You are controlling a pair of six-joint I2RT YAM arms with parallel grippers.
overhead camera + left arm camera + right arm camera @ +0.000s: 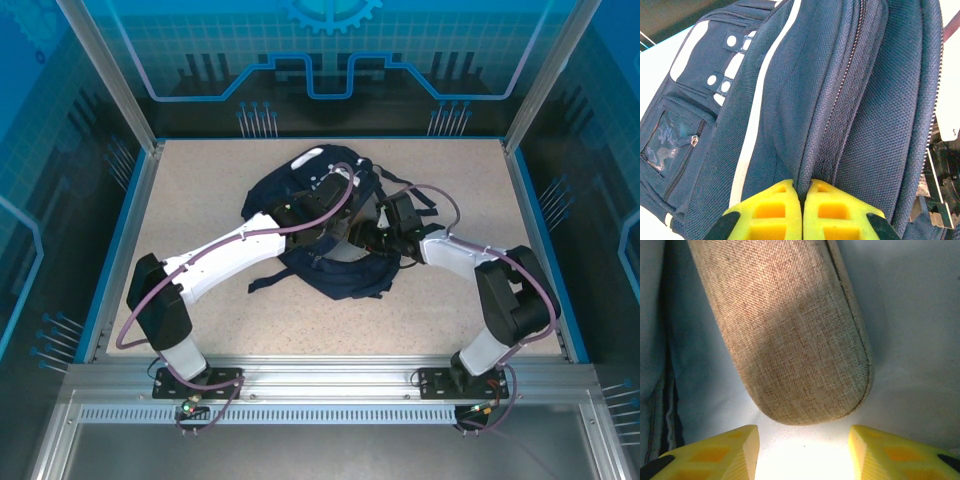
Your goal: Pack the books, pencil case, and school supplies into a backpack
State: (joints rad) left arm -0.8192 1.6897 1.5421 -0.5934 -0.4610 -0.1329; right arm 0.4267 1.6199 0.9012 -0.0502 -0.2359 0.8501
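You get uneven light. White glare sits between the tips of your right gripper (803, 446); just ahead, shadow crosses the pencil case (790, 335). Ahead of your left gripper (803, 201), the backpack (865, 125) weave looks crisp.

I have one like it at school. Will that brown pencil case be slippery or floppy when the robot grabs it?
Probably not slippery: the pencil case has rough woven cloth, which should grip well. It looks smooth and unwrinkled, so it is likely fairly firm, not floppy. Its rounded end could slip out if the right gripper pinches only the tip.
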